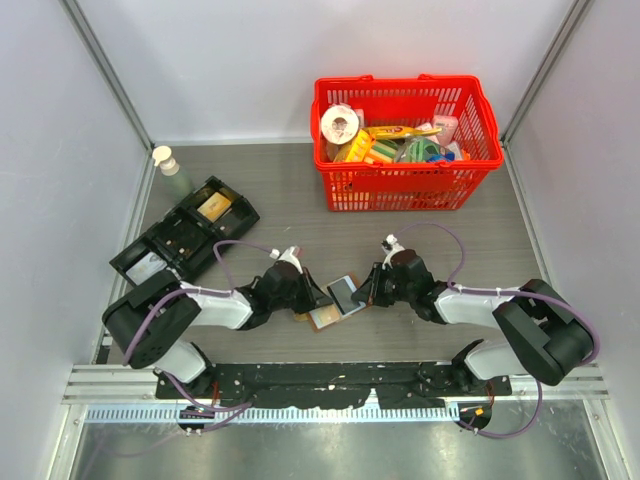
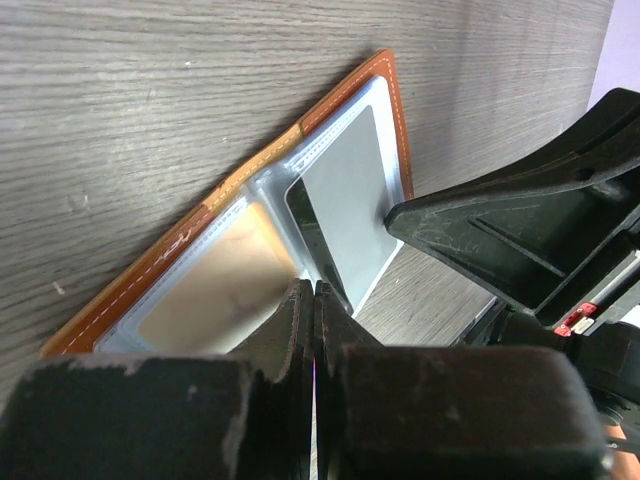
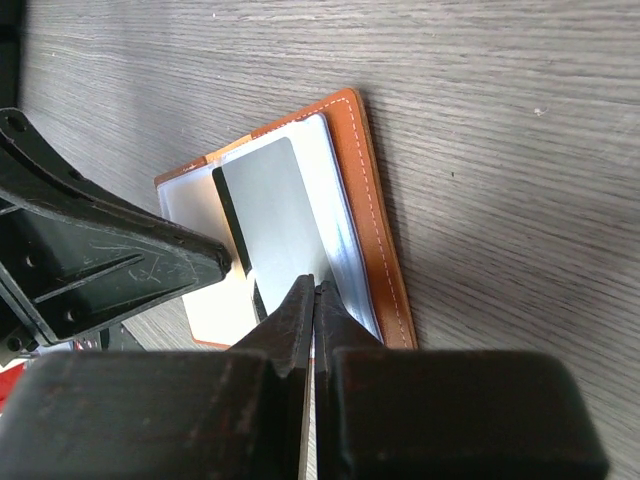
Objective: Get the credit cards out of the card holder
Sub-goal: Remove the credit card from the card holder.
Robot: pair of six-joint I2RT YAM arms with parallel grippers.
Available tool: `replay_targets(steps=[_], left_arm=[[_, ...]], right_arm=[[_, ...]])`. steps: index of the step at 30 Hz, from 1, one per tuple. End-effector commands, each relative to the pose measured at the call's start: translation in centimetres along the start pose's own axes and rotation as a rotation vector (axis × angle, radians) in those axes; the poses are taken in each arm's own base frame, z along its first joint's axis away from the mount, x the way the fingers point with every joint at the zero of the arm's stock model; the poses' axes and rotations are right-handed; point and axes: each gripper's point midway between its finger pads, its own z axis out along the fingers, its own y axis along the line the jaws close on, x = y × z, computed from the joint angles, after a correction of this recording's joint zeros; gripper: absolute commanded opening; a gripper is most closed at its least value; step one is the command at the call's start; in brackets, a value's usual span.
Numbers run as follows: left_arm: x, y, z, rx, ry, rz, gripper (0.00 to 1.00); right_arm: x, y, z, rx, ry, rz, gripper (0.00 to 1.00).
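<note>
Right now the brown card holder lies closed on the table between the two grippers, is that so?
No, it is open, not closed: the left wrist view shows the card holder spread open, a grey card showing. Otherwise right.

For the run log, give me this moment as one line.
card holder open on table | left gripper shut on card holder | right gripper shut on grey card, partly out

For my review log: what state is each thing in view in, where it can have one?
Card holder: open on the table, inside facing up.
Grey card: partly slid out of its sleeve.
Tan card: fully in its sleeve.
Left gripper: shut, at the card holder's edge.
Right gripper: shut on the grey card's corner.
Basket: upright, filled with goods.
Bottle: upright.
</note>
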Motion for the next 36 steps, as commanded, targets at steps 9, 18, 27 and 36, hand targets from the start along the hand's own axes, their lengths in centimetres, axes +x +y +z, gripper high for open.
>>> replay_targets(steps=[9, 18, 27, 36], left_arm=[[-0.3, 0.0, -0.9, -0.032, -0.006, 0.049, 0.16], [-0.8, -0.7, -0.7, -0.028, -0.011, 0.051, 0.24], [-1.0, -1.0, -0.9, -0.029, -0.02, 0.011, 0.4], [-1.1, -1.2, -0.7, -0.038, -0.037, -0.026, 0.52]], right_arm=[[-0.7, -0.3, -0.5, 0.063, 0.031, -0.071, 0.03], [-3.3, 1.1, 0.0, 0.063, 0.003, -0.157, 0.03], [-0.7, -0.8, 0.8, 0.078, 0.075, -0.121, 0.04], [2.4, -3.1, 0.4, 0.121, 0.155, -0.067, 0.03]])
